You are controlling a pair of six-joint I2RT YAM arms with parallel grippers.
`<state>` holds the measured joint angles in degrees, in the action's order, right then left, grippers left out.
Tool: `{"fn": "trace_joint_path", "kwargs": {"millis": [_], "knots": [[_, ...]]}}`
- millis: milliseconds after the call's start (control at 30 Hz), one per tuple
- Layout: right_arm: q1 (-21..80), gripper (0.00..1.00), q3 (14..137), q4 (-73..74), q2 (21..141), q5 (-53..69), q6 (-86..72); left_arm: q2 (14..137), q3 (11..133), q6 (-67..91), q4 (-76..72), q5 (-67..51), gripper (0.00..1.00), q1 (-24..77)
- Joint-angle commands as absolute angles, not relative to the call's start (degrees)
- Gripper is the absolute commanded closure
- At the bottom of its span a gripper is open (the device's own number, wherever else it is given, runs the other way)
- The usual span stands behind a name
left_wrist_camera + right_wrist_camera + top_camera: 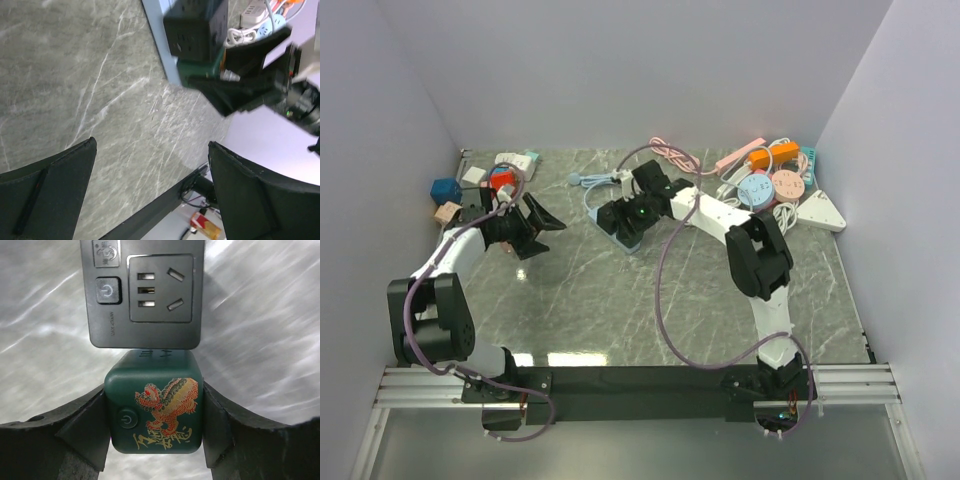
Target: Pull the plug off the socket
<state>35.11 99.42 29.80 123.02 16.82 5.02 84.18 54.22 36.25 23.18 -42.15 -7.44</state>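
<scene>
Over the far middle of the counter (600,300), the right gripper (154,430) clamps the dragon-printed green plug (155,405), which is seated against the black socket block (145,295). The left gripper (150,195) hangs wide open and empty. The grasp looks made, so a straight pull comes next.

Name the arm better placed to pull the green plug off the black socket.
Right. Its claw grips the green plug on both sides, right against the black socket. The left claw hangs open over the table, holding nothing.
</scene>
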Motion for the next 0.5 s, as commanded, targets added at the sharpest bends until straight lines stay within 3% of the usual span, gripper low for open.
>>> {"fn": "trace_joint_path", "kwargs": {"millis": [0,133,467], "knots": [[36.12,1.00,91.96,31.13,115.15,31.45,-2.00,83.05,52.39,40.68,18.12,-40.70,0.01,-6.77],[36.56,1.00,83.60,22.17,107.86,35.42,-8.33,84.72,52.21,45.69,15.13,-35.70,0.01,-2.91],[37.70,1.00,74.09,4.49,104.77,31.73,-32.41,90.52,49.58,57.47,8.54,-29.71,0.01,3.08]]}}
